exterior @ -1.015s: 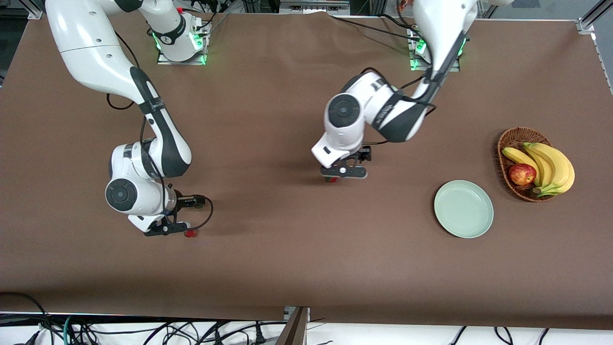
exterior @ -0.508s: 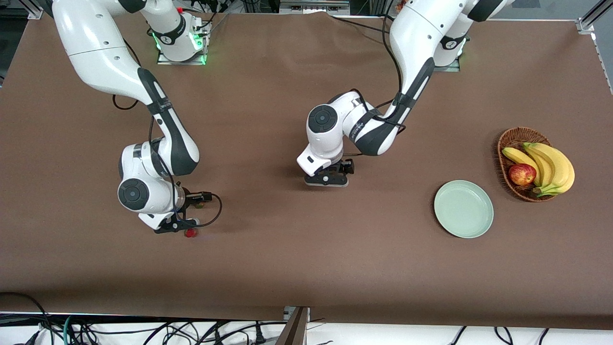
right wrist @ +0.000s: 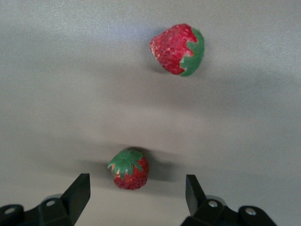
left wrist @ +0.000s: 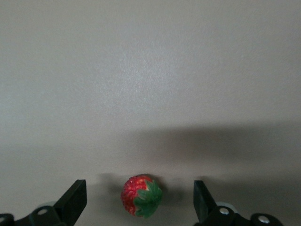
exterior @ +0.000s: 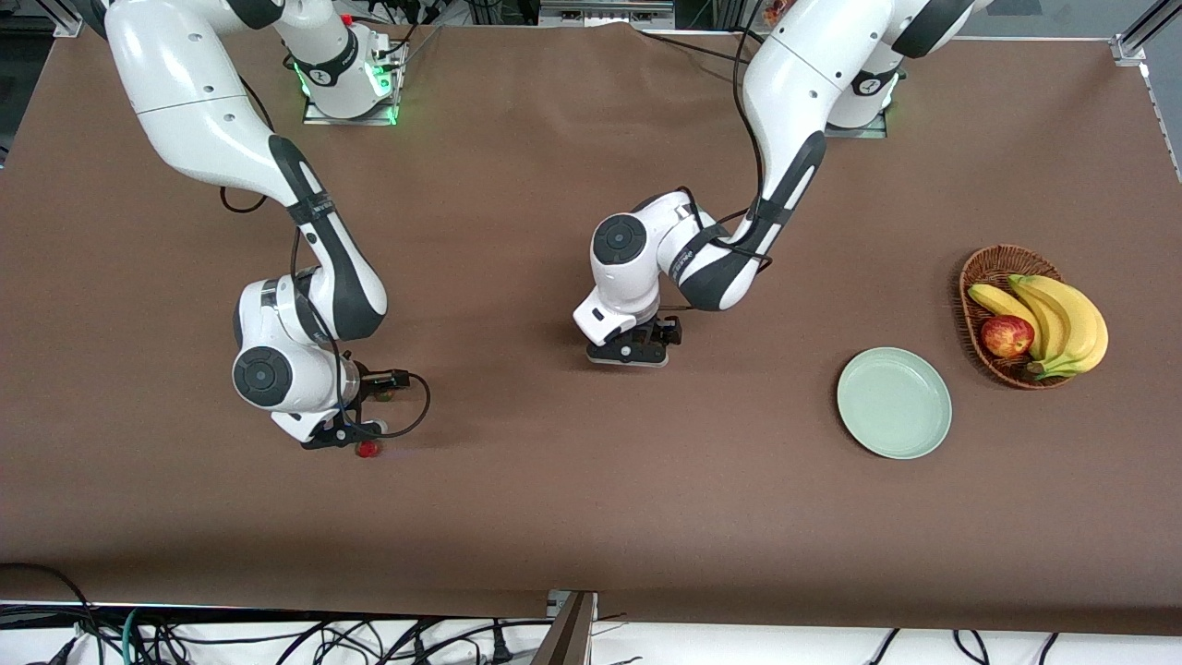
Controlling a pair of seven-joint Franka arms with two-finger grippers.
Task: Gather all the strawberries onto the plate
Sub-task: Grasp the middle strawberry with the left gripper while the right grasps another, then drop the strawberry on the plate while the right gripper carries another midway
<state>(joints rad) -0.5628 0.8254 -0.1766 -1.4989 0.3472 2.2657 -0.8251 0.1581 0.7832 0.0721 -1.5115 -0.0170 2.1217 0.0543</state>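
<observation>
Brown cloth covers the table, on which two white arms reach down. Toward the left arm's end of the table, well apart from both claws, sit a wicker basket of fruit and the pale green plate, with no berry on it. The left claw hangs low over the middle of the table, spread, with one strawberry lying between its fingers, untouched. The right claw, toward the right arm's end of the table, is likewise spread astride a second strawberry; a third strawberry lies just ahead of it. Risk: these berries are small and rounded, so an off-centre squeeze could roll one away, and a claw dropping too far could scrape the cloth.
</observation>
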